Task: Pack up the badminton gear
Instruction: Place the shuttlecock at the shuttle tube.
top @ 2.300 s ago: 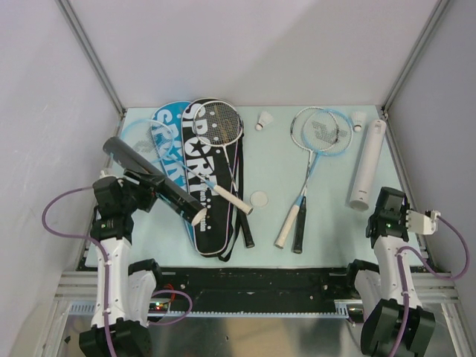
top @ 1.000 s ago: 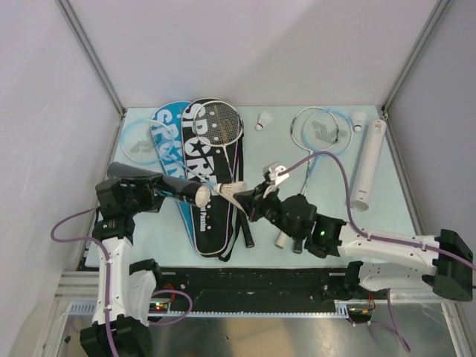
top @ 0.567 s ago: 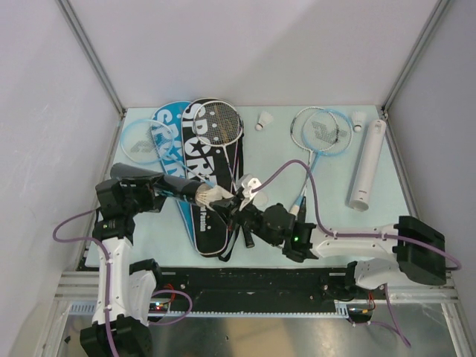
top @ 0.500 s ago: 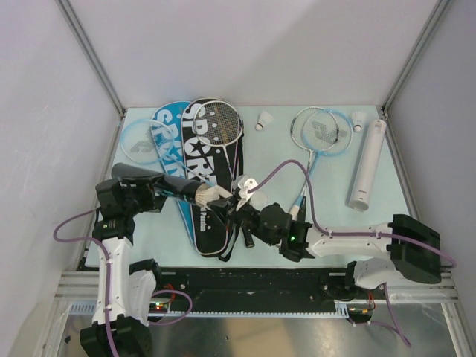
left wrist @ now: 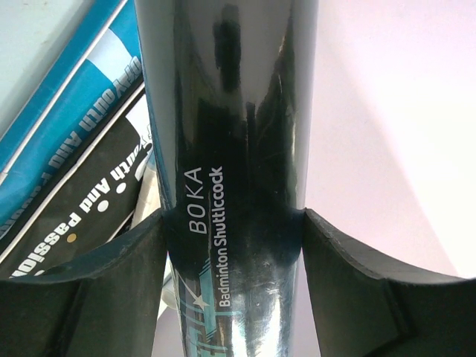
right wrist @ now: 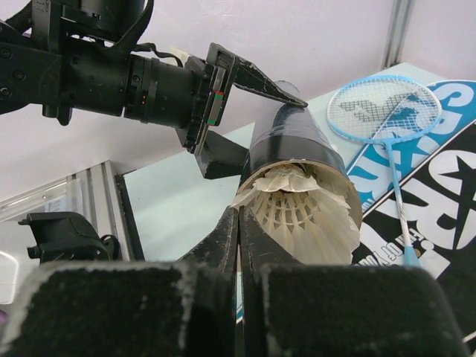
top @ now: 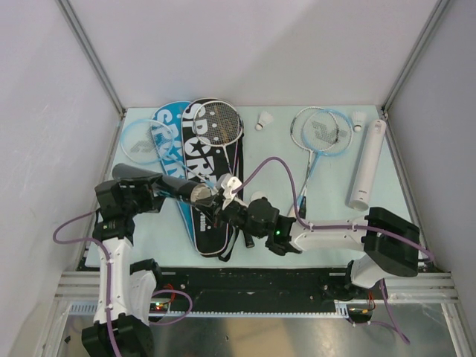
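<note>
Above the pale table (top: 275,160), the left gripper (top: 152,190) clamps the black tube (top: 177,187). The tube is sideways at middle left, mouth facing right. The right gripper (right wrist: 238,227), jaws pressed together, touches the shuttlecock (right wrist: 301,212) in that mouth.

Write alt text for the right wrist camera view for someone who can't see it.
The right gripper, shut, touches a white shuttlecock sitting in the open mouth of a black tube, which the left gripper holds. A blue racket and racket covers lie behind.
</note>
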You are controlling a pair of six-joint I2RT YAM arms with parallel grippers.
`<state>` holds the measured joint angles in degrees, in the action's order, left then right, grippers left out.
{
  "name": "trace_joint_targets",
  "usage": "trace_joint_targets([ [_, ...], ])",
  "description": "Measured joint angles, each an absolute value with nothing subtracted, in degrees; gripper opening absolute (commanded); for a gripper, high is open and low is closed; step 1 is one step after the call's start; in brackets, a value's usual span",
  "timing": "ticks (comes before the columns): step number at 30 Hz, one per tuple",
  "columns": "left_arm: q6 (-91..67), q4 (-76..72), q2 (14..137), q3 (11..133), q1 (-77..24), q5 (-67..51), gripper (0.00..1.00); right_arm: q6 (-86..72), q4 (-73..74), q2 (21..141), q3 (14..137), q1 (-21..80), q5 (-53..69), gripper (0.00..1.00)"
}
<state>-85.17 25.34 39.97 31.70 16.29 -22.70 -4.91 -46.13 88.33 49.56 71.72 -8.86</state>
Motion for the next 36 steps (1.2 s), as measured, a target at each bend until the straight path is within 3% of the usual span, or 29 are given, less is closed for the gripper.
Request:
trace_joint_targets([
  [12, -84.9, 24.6, 40.0, 31.6, 16.5, -21.1, 0.34, -6.0, -48.0, 90.5, 50.8, 69.4, -2.0, 0.01],
  [16, -84.5, 24.6, 40.0, 31.6, 16.5, -20.8, 0.34, -6.0, -47.0, 90.5, 51.0, 68.7, -0.7, 0.12],
  [22, -83.5, 24.6, 40.0, 31.6, 16.5, -20.7, 0.34, -5.7, -43.2, 89.1, 51.1, 68.2, -1.0, 0.18],
  [31, -82.1, 24.9, 39.9, 31.6, 15.9, -21.8, 0.34, -5.3, -36.5, 86.0, 51.1, 68.9, -4.4, 0.37],
  [36, -82.0, 25.1, 39.6, 31.6, 15.9, -22.2, 0.34, -6.3, -32.4, 82.2, 51.1, 68.9, -5.2, 0.4],
])
